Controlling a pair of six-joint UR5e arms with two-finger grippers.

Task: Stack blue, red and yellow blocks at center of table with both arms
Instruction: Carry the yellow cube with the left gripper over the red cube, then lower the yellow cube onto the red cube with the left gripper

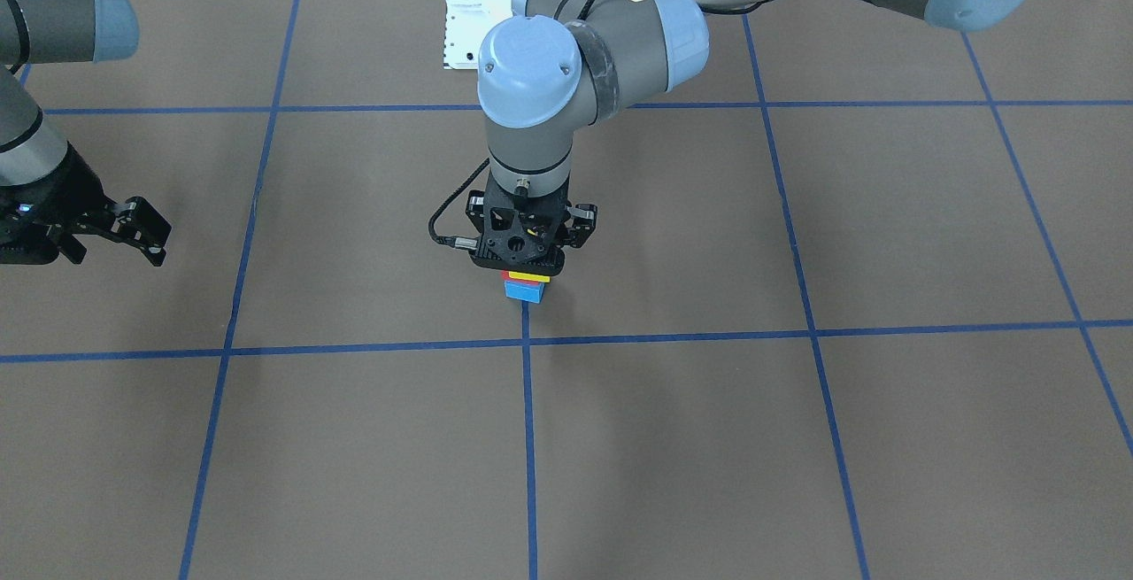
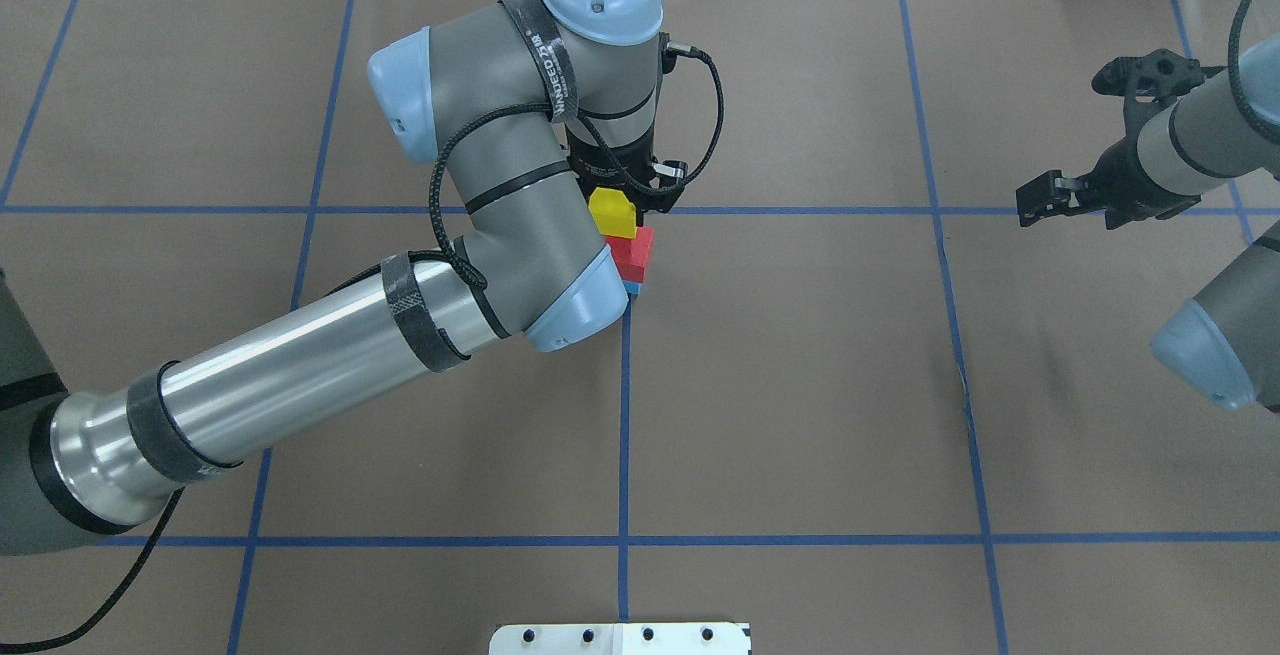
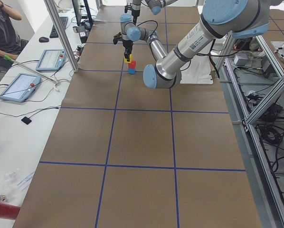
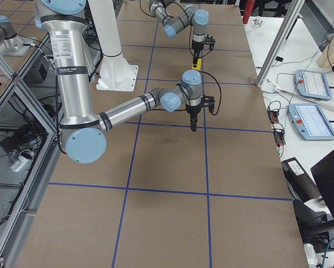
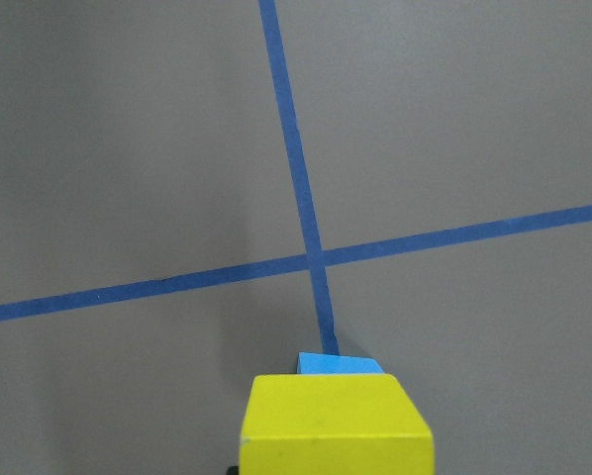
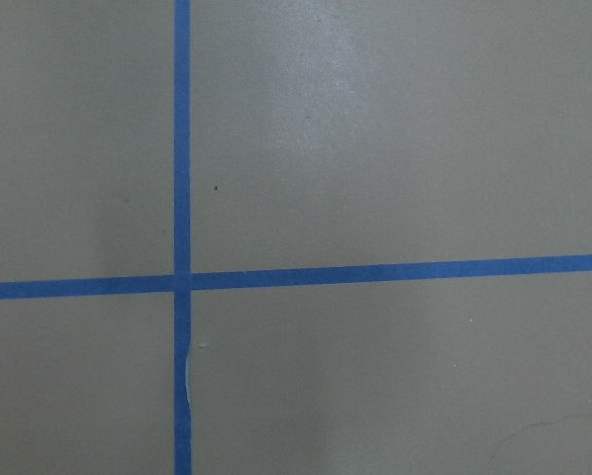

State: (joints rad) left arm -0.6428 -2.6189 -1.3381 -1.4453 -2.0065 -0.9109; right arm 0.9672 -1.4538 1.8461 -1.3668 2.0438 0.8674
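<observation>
Near a tape crossing at the middle of the table [image 2: 800,385] stands a stack. The blue block [image 1: 524,291] is at the bottom, the red block [image 2: 636,249] is on it, and the yellow block [image 2: 612,213] is not yet set on top. My left gripper [image 1: 528,268] points straight down over the stack and is shut on the yellow block. Its wrist view shows the yellow block [image 5: 336,426] close up with a sliver of the blue block [image 5: 338,364] beyond; the fingers are hidden. My right gripper [image 1: 119,248] hangs open and empty far off to the side, above bare table [image 6: 375,148].
The white pedestal [image 1: 496,4] is bolted at the robot's side of the table. The left arm's elbow [image 2: 560,305] is raised well away from the stack. A side desk holds tablets [image 3: 19,87], a person [image 3: 2,28] sits there, and a metal post [image 3: 61,33] stands at the table edge.
</observation>
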